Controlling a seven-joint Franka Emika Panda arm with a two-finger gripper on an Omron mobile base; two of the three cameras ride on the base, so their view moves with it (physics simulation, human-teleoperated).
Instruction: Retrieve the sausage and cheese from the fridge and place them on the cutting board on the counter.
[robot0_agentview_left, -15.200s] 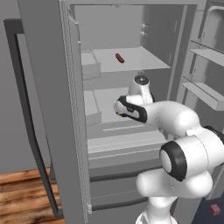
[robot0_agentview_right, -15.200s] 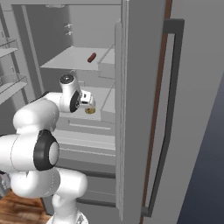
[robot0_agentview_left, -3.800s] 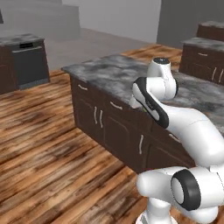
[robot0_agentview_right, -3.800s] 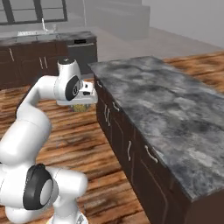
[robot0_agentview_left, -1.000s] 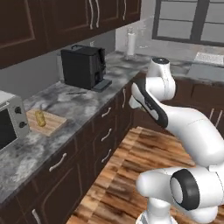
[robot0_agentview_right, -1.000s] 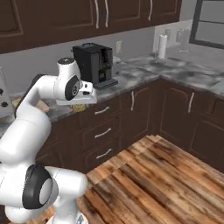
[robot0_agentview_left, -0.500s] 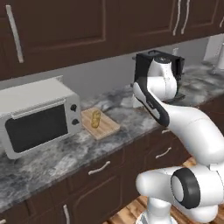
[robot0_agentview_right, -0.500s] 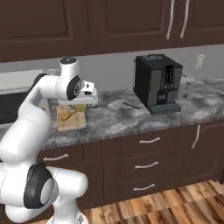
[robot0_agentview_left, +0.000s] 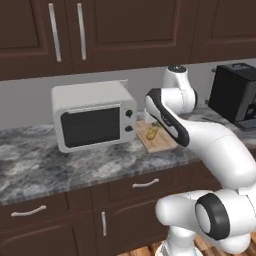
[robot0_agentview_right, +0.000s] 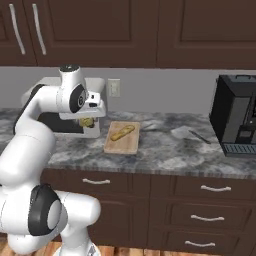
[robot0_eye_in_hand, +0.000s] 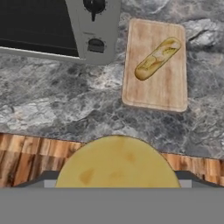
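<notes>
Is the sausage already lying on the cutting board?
No, the cutting board carries a long golden loaf of bread lying diagonally on it, and no dark red-brown link lies there.

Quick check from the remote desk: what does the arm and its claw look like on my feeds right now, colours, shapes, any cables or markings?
The arm is glossy white, built of rounded, bulbous segments with dark grey to black rings and caps at the joints. The wrist ends in a white boxy claw body. No loose cables are visible, but there is a small light marking on a black band of the arm.
</notes>
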